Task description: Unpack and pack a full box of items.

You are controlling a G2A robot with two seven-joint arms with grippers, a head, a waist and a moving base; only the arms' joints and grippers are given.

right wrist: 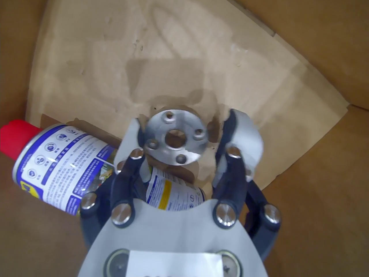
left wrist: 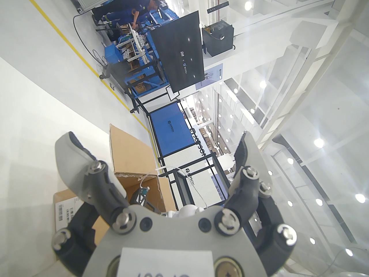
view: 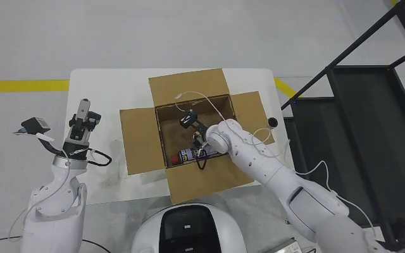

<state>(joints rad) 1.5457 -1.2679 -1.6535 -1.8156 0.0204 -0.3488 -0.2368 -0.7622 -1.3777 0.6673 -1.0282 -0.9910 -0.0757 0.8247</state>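
Loosely open right tool (right wrist: 184, 129) around flange (right wrist: 190, 145)

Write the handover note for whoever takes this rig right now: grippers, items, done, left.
Left gripper: open, empty, beside the box, aimed away from it.
Right gripper: open, down inside the box, with a finger on either side of the flange; not clamped on it.
The can lies on its side on the box floor, next to the right gripper.
Done: the box stands on the table with its flaps open.
Left: probably close on the flange and lift it out, then the can. Whether this is unpacking or packing cannot be told.
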